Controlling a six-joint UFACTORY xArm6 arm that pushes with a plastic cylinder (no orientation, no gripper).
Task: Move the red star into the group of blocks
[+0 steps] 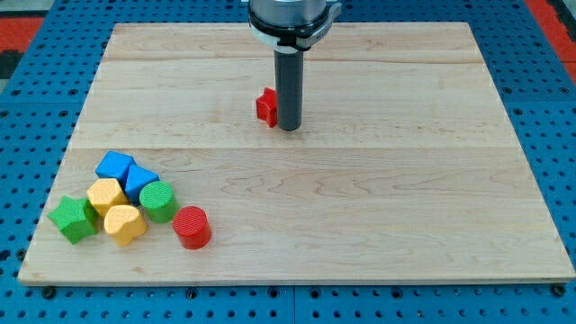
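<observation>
The red star [265, 106] lies on the wooden board in the upper middle of the view, partly hidden behind the rod. My tip [289, 128] stands just to the star's right, touching or nearly touching it. The group of blocks sits at the view's lower left: a blue block [114, 166], a second blue block [139, 180], a green cylinder [157, 201], a yellow block [105, 194], a second yellow block [124, 224], a green star-like block [73, 219] and a red cylinder [192, 227].
The wooden board [378, 198] lies on a blue perforated table [27, 108]. The arm's round head [292, 18] hangs over the board's top edge.
</observation>
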